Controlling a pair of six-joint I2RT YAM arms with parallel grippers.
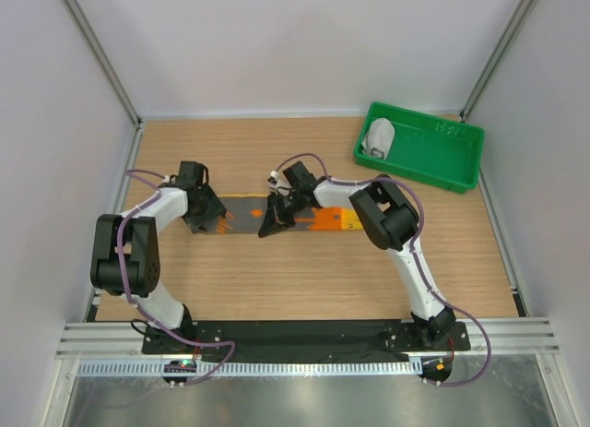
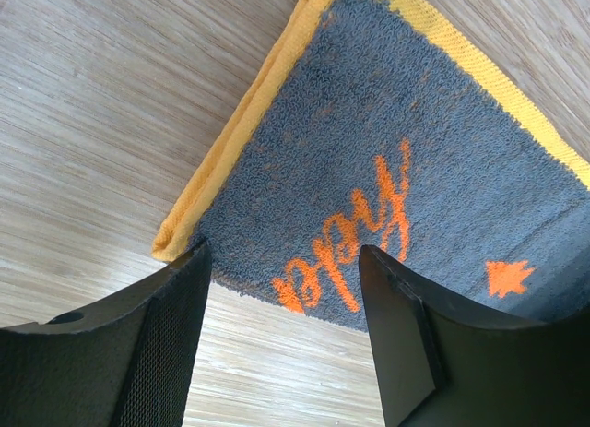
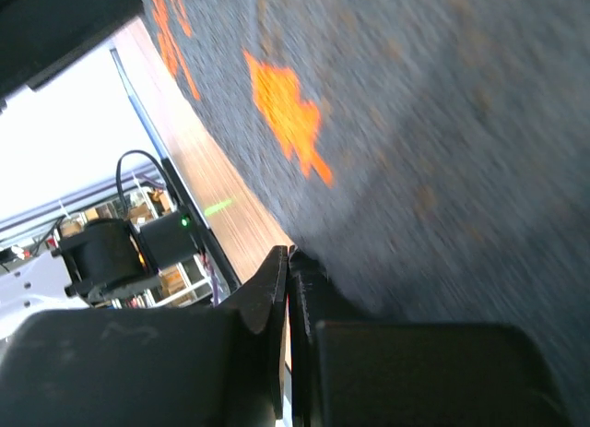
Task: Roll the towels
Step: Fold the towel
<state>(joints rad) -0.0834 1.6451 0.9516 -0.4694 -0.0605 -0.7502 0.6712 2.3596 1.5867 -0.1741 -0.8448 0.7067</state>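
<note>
The orange and yellow patterned towel (image 1: 244, 210) lies flat on the table, grey backing up, with an orange part at its right end. In the left wrist view its yellow-hemmed corner (image 2: 396, 123) lies just beyond my left gripper (image 2: 286, 344), which is open over the grey cloth at the towel's left end (image 1: 205, 217). My right gripper (image 1: 275, 222) is down at the towel's middle. Its jaws (image 3: 293, 261) are shut, pinching the near edge of the grey cloth (image 3: 442, 123). The plain light grey towel (image 1: 379, 136) sits rolled in the green tray.
The green tray (image 1: 433, 160) stands at the back right of the wooden table. White walls and metal posts enclose the sides. A black rail runs along the near edge by the arm bases.
</note>
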